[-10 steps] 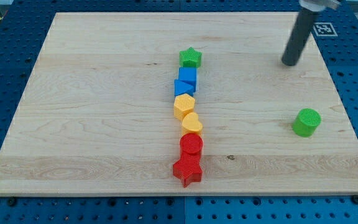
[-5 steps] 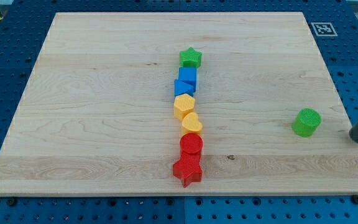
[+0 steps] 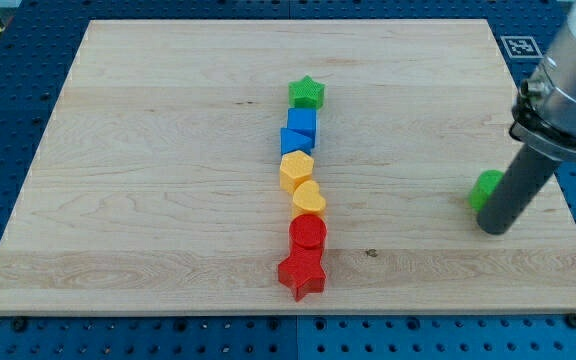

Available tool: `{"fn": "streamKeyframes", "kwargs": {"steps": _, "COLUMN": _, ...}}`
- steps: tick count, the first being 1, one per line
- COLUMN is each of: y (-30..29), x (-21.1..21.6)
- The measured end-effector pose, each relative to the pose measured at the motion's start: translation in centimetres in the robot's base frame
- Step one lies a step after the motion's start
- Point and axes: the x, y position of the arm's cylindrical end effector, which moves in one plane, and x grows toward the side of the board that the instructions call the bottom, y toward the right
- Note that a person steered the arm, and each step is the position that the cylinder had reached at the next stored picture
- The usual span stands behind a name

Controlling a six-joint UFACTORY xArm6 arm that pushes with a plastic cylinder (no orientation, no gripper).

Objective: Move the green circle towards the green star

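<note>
The green circle (image 3: 485, 187) lies near the board's right edge, partly hidden behind my rod. My tip (image 3: 495, 226) rests on the board right against the circle's lower right side. The green star (image 3: 307, 93) sits at the top of a column of blocks in the board's middle, far to the left of the circle and a little higher in the view.
Below the star the column runs down: a blue cube (image 3: 302, 122), a blue block (image 3: 294, 141), a yellow hexagon (image 3: 296, 170), a yellow heart (image 3: 309, 198), a red circle (image 3: 308, 234), a red star (image 3: 302, 275). The wooden board (image 3: 148, 150) lies on a blue pegboard.
My rod went from the board's upper right, past the right edge, and now stands at the green circle's lower right. The circle has stayed about where it was.
</note>
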Motion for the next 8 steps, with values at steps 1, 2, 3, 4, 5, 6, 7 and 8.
{"fn": "streamKeyframes", "kwargs": {"steps": 1, "y": -0.2, "x": -2.7}}
{"fn": "streamKeyframes", "kwargs": {"steps": 2, "y": -0.2, "x": -5.8}}
{"fn": "streamKeyframes", "kwargs": {"steps": 3, "y": -0.2, "x": -8.7}}
{"fn": "streamKeyframes", "kwargs": {"steps": 4, "y": -0.3, "x": -11.7}}
{"fn": "streamKeyframes", "kwargs": {"steps": 5, "y": -0.5, "x": -12.0}}
{"fn": "streamKeyframes", "kwargs": {"steps": 6, "y": -0.5, "x": -8.2}}
{"fn": "streamKeyframes", "kwargs": {"steps": 7, "y": -0.5, "x": -4.0}}
{"fn": "streamKeyframes", "kwargs": {"steps": 8, "y": -0.3, "x": -1.9}}
